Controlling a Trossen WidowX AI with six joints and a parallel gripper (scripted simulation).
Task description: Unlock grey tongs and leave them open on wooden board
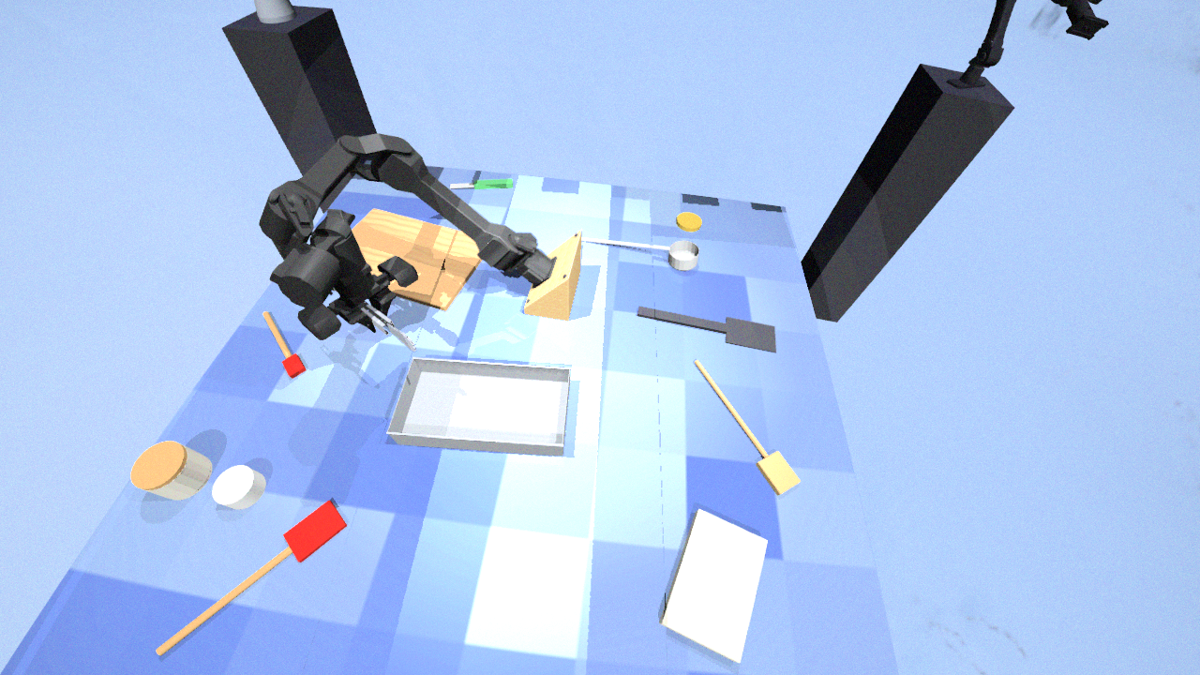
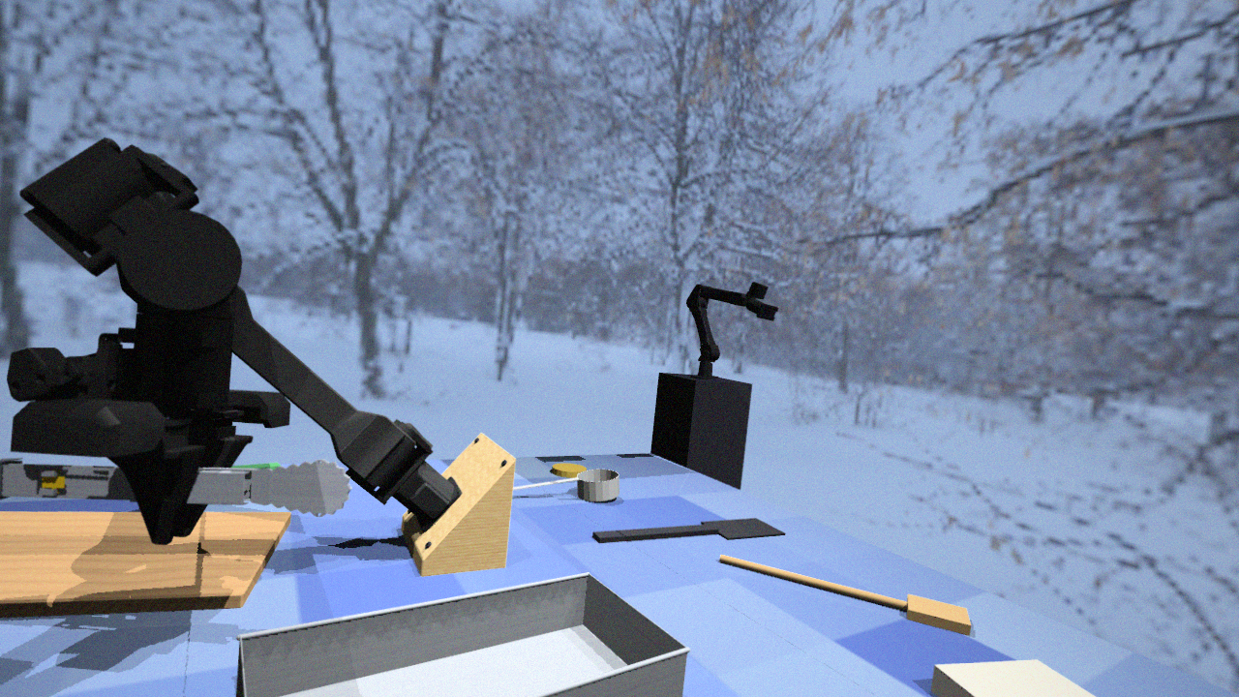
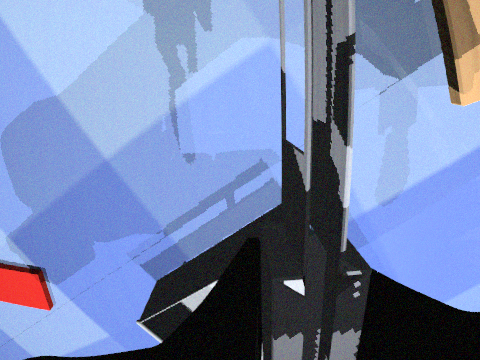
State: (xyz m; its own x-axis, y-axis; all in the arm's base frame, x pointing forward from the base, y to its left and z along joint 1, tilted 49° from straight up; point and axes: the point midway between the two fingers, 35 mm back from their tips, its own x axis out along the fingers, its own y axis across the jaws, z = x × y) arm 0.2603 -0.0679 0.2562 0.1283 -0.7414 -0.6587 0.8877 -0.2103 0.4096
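Note:
My gripper [image 1: 369, 317] [image 2: 171, 530] [image 3: 278, 247] points down and is shut on the grey tongs [image 1: 387, 323] [image 2: 223, 486] [image 3: 320, 55], holding them above the table. The tongs lie about level in the exterior view, with the scalloped tips to the right and a yellow piece [image 2: 53, 481] near the other end. Their arms look close together; whether the lock is released cannot be told. The wooden board [image 1: 390, 239] [image 2: 77, 567] [image 3: 462, 92] lies behind the gripper in the top view. The roasting tin [image 1: 478, 442] [image 2: 415, 617] stands to the front right, with no tongs on it.
A small red-headed tool [image 1: 292, 365] [image 3: 22, 287] lies left of the tin. The arm's wooden base wedge [image 1: 560, 289] [image 2: 471, 529] stands right of the board. A jar [image 1: 172, 472], a white tub [image 1: 239, 487] and a red spatula [image 1: 314, 530] are at the front left.

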